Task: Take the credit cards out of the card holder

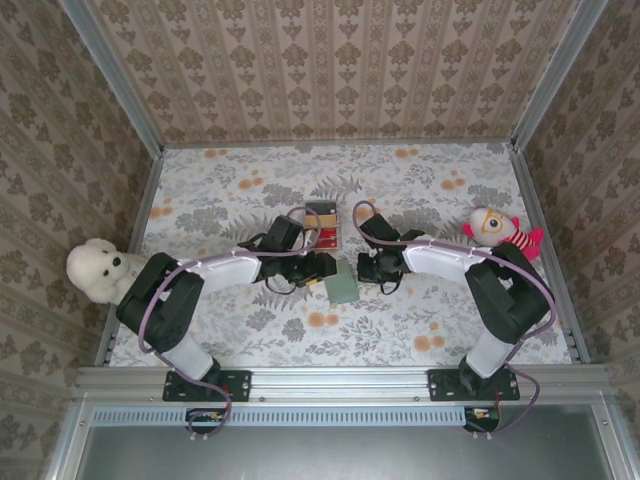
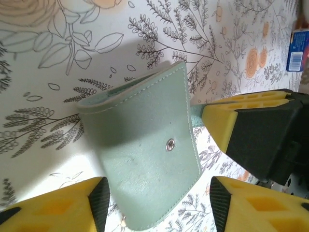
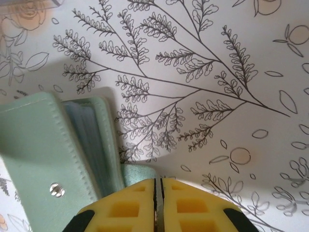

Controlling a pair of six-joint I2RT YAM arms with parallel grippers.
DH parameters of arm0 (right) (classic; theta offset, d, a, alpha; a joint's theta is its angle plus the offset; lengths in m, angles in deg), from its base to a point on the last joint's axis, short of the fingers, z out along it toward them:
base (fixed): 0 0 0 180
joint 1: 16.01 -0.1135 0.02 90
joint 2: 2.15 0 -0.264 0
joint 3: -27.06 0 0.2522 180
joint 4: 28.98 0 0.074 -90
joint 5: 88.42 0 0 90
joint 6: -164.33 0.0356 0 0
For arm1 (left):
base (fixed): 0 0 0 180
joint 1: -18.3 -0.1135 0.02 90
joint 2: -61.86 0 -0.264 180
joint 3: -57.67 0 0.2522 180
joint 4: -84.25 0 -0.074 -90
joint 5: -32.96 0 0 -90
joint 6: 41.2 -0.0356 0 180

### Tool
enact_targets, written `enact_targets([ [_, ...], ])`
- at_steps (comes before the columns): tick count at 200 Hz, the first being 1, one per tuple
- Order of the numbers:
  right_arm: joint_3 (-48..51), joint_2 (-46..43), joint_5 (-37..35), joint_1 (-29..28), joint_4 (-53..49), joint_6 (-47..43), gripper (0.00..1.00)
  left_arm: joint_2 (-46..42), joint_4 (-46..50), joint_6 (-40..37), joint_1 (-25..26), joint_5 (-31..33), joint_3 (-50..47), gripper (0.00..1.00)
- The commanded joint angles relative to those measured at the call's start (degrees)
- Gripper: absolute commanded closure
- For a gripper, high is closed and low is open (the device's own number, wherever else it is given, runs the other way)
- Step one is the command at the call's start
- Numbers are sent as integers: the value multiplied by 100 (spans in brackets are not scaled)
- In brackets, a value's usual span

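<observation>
The card holder (image 2: 145,150) lies folded on the floral tabletop (image 1: 420,190), about mid-width and just nearer to you than the clear box (image 1: 322,225). Its snap stud (image 2: 170,145) is bare on the upper panel, so the closure looks undone. At the far edge the 2 panels gape a little, showing pale sleeves (image 3: 84,137) between them. No card is out yet.

The left end effector (image 2: 158,200) has its 2 fingers apart, 1 on each side of the holder's near end, and neither is pressing on it. The right end effector (image 3: 158,193) has its fingers together, tips right at a small mint tab (image 3: 137,173) on the holder's right edge. You cannot tell whether that tab is actually pinched.

You look to be at the opening step. Next, pin 1 panel with the left fingers and lift the other panel clear. The sleeves need to be exposed before you try for a card edge.
</observation>
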Motion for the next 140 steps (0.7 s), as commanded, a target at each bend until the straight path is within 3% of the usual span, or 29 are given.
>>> enact_targets([
  [1, -233, -520, -64, 21, -383, -403, 91, -425, 655, -336, -132, 311, 170, 25],
  [46, -411, -968, 579, -62, -489, -669, 91, -1237, 914, -477, -322, 1333, -73, 0],
  [93, -683, -1066, 1101, -302, -244, -123, 90, -2350, 545, -11, -994, 1532, -668, 0],
  [140, -570, -957, 542, -675, 236, 647, 90, -2534, 670, 38, -1307, 1348, -715, 0],
])
